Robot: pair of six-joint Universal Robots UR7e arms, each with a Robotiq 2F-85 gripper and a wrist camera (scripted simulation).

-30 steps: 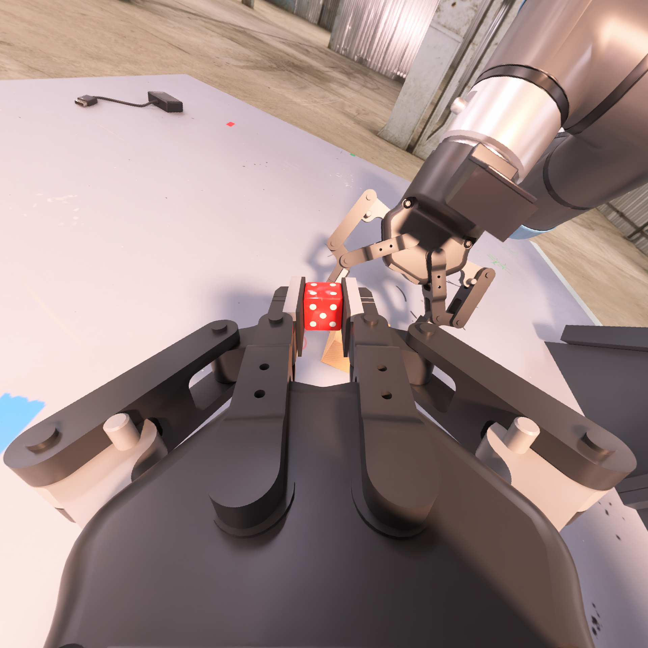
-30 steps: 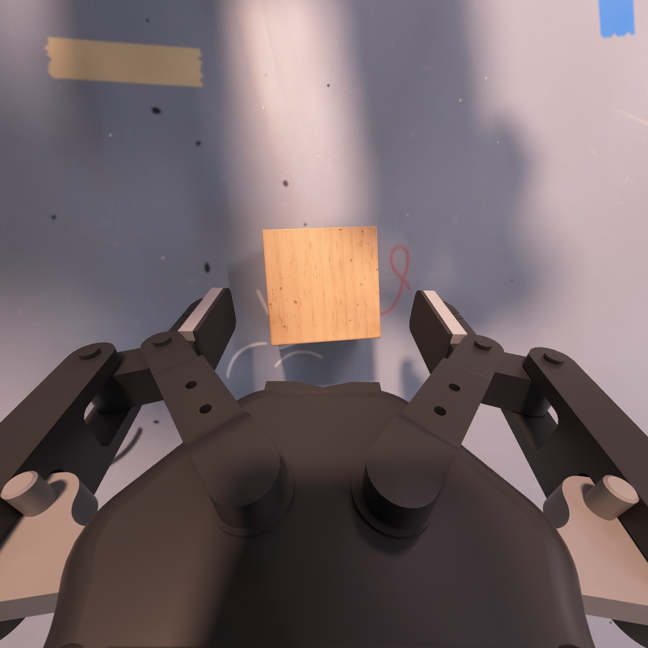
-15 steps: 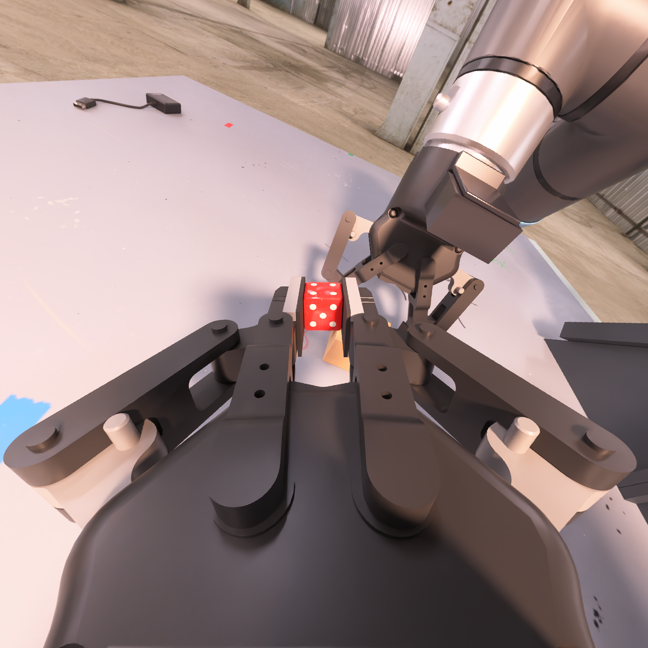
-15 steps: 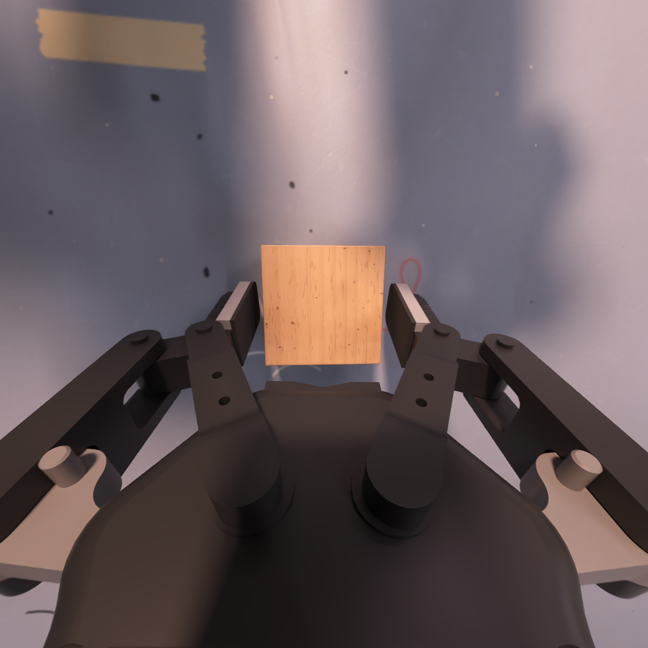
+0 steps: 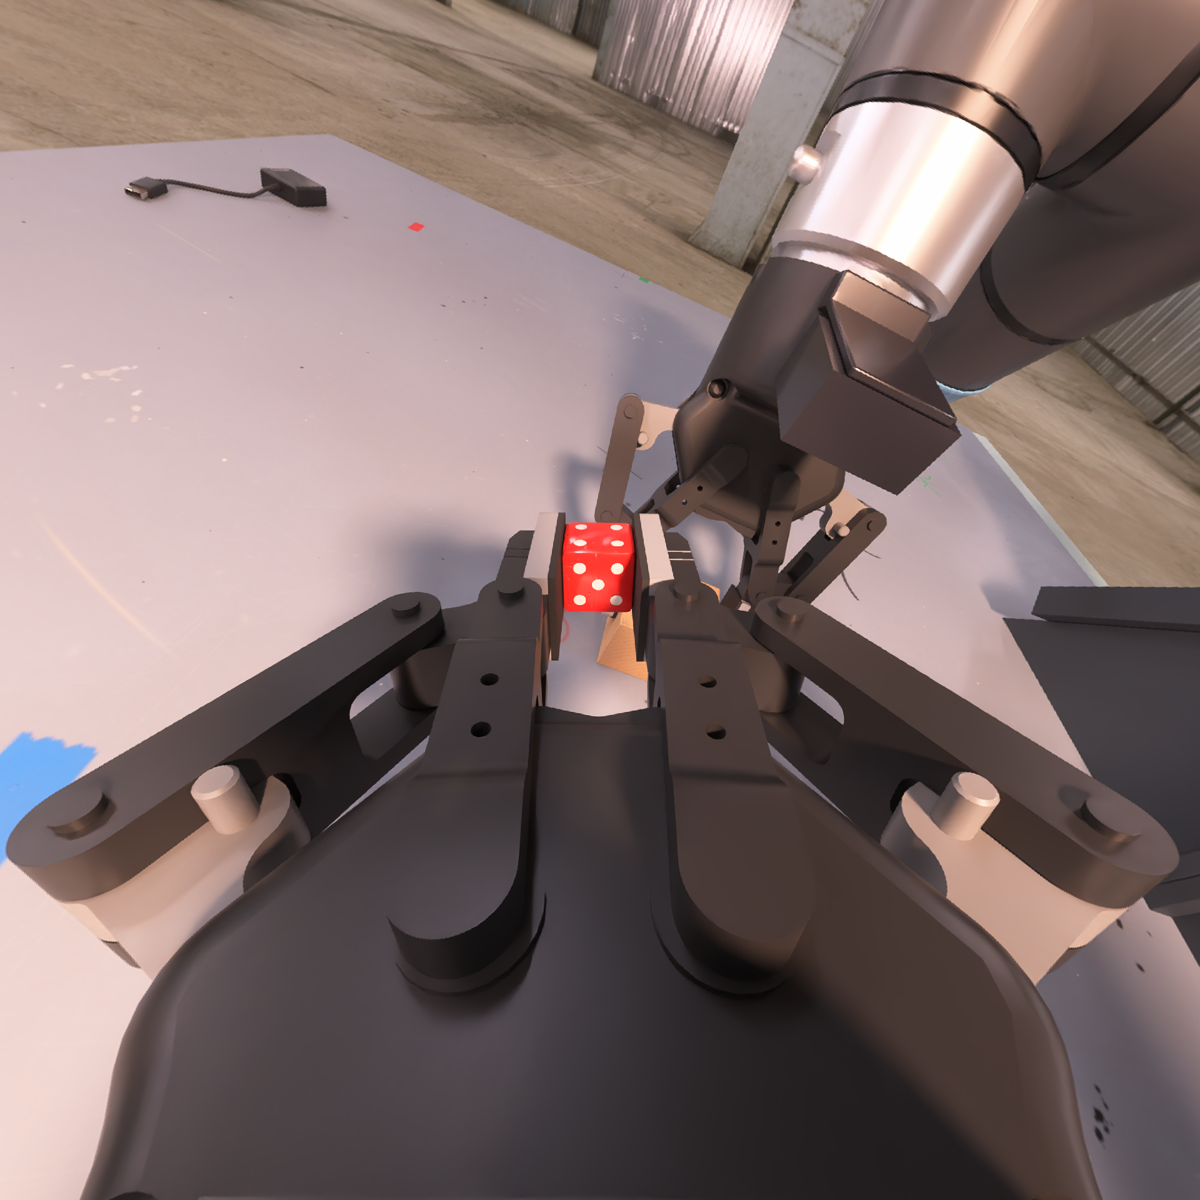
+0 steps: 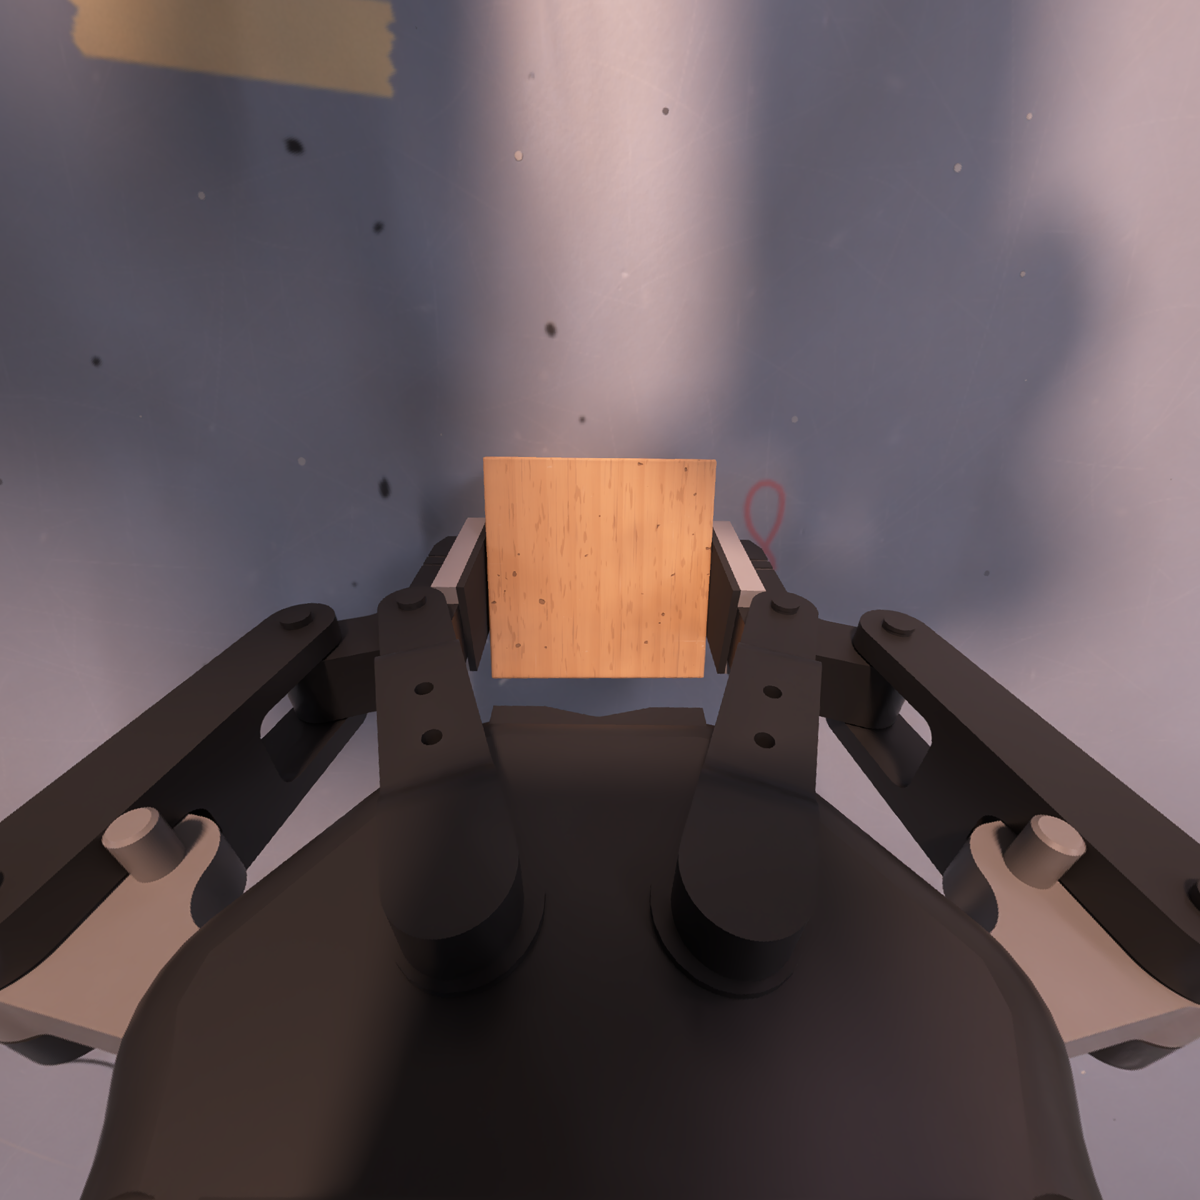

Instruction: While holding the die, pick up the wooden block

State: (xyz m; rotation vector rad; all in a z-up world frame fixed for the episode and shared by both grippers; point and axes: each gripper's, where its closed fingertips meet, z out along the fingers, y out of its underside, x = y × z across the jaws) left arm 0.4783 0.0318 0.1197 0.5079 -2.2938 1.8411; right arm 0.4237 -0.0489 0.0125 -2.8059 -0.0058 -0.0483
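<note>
Gripping the die (image 5: 597, 566), the left claw (image 5: 598, 571) has both pads flat against its sides, at centre frame in the left wrist view. Die: red cube, white pips, glossy, edges slightly rounded; two faces show, the top one foreshortened. It sits clear above the bench (image 5: 260, 402).

Block (image 6: 599, 569): pale orange-tan wood, fine vertical grain, a few dark specks, square face toward the right wrist camera, centre frame. Right claw (image 6: 599, 584) is closed on it, pads (image 6: 460, 563) pressed to its left and right sides. Whether the block's underside touches the bench cannot be told from this view; a thin dark shadow runs under its lower edge.

Hidden or unclear:
- In the left wrist view only a wedge of the block (image 5: 622, 648) shows, below the die and between the left claw's fingers; the rest is behind the fingers.
- Right claw (image 5: 734, 584) in that view is largely in sight, only its lower finger ends masked by the left claw's fingers and the die; its fingertips are not visible.
- Right arm is cut off at the upper right edge.
- Red loop mark (image 6: 765, 519) on the bench is partly behind the right finger.
- Tan tape (image 6: 234, 45) is cut by the top edge, upper left.
- Blue tape (image 5: 39, 773) is cut by the left edge.
- Dark object (image 5: 1130, 675) at right edge: identity unclear.

Cable adapter (image 5: 227, 187) lies upper left, well apart.
</note>
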